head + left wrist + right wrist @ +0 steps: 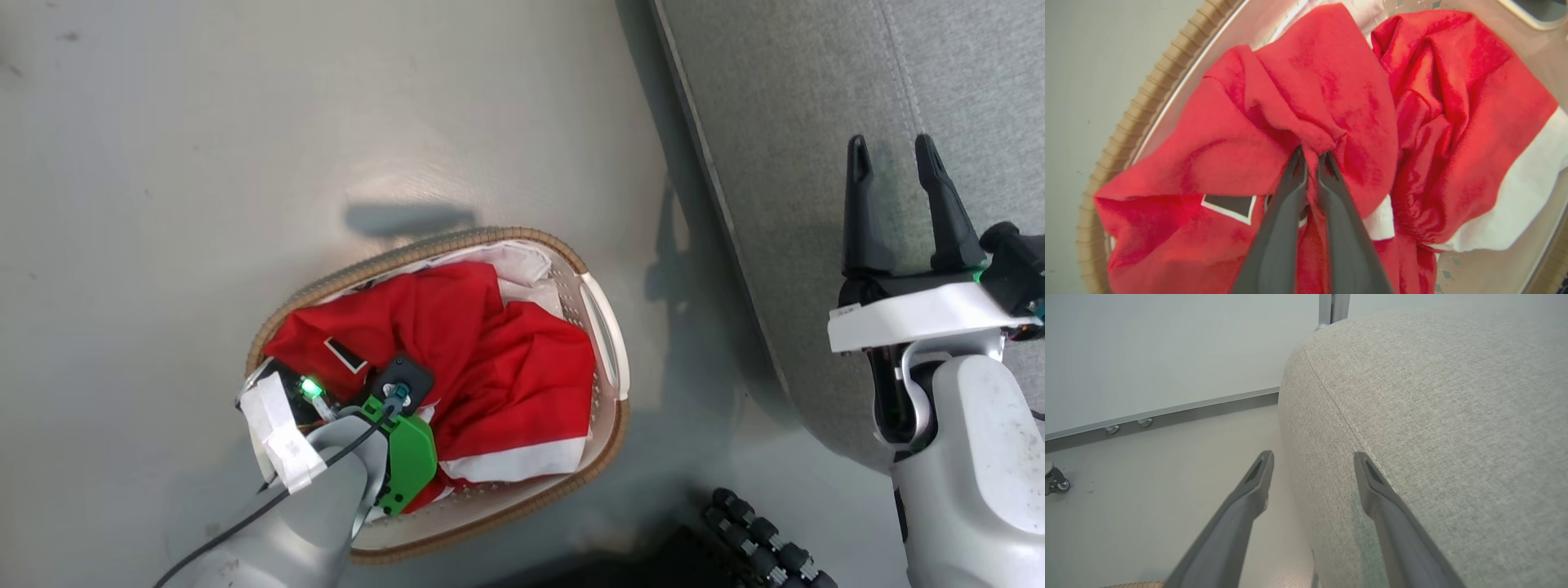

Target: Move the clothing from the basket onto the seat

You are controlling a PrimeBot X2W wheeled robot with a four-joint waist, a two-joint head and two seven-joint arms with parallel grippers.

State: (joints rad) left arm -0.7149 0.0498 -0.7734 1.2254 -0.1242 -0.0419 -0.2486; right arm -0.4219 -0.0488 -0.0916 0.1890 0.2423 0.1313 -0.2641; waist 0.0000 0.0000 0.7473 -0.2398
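Red clothing [490, 359] with white panels lies bunched in the oval basket [604, 343] on the floor. My left arm reaches down into the basket from the lower left, its wrist over the garments. In the left wrist view my left gripper [1311, 154] is shut on a pinched fold of the red clothing [1306, 102], next to a black-and-white patch [1231, 206]. My right gripper [894, 159] is open above the grey seat [784, 122], nothing between its fingers. The right wrist view has my right gripper [1312, 459] at the seat [1453, 416] and its rounded corner.
The basket's brown woven rim [1126, 134] and a white loop handle [608, 327] frame the clothes. Bare grey floor [204, 163] lies left of the sofa. A wall rail [1163, 418] and a caster [1055, 482] stand beyond it. A dark ridged part [759, 543] of my base sits below.
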